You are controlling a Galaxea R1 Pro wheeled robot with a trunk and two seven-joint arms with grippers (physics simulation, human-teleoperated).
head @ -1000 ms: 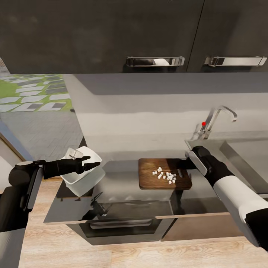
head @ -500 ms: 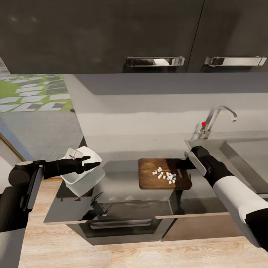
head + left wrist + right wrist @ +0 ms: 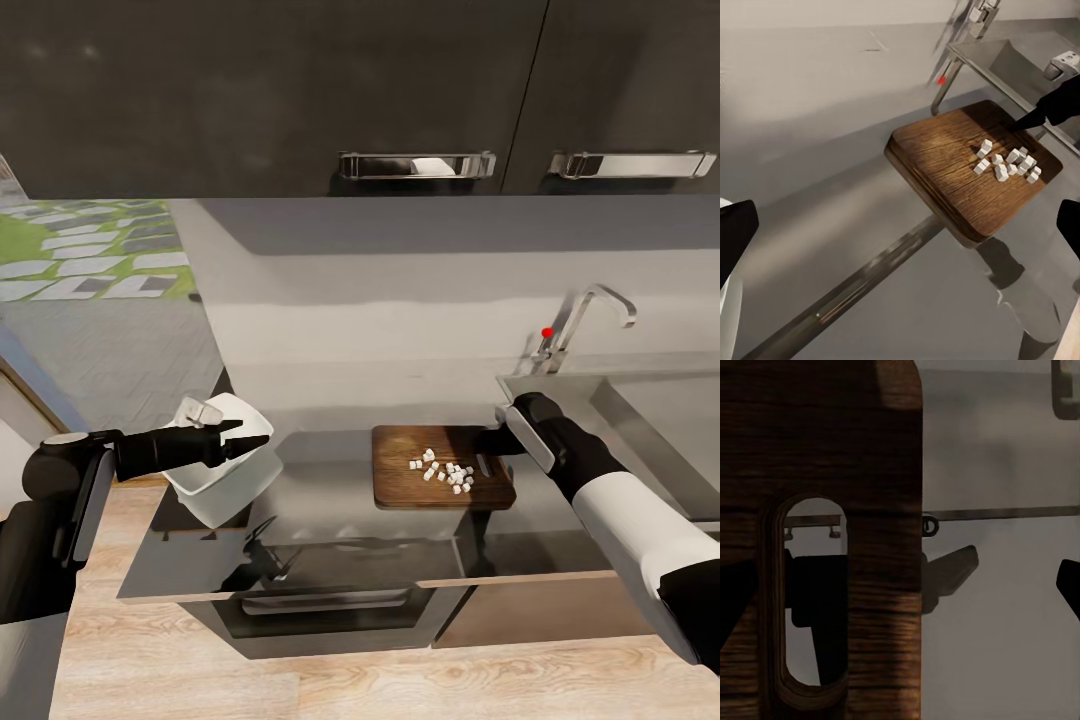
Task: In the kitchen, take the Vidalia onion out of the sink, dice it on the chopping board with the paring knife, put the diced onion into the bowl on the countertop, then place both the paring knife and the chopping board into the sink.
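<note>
Already diced, the onion cubes (image 3: 442,472) sit on the chopping board (image 3: 400,478), with the right gripper open at its handle end, while the left gripper (image 3: 250,437) is open over the bowl (image 3: 222,478), awaiting transfer.

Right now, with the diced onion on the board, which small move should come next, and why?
Probably close the right claw on the chopping board's handle end. The right claw is open at the board's handle end, the white cubes lie on the board, and the left claw is open over the bowl.
</note>
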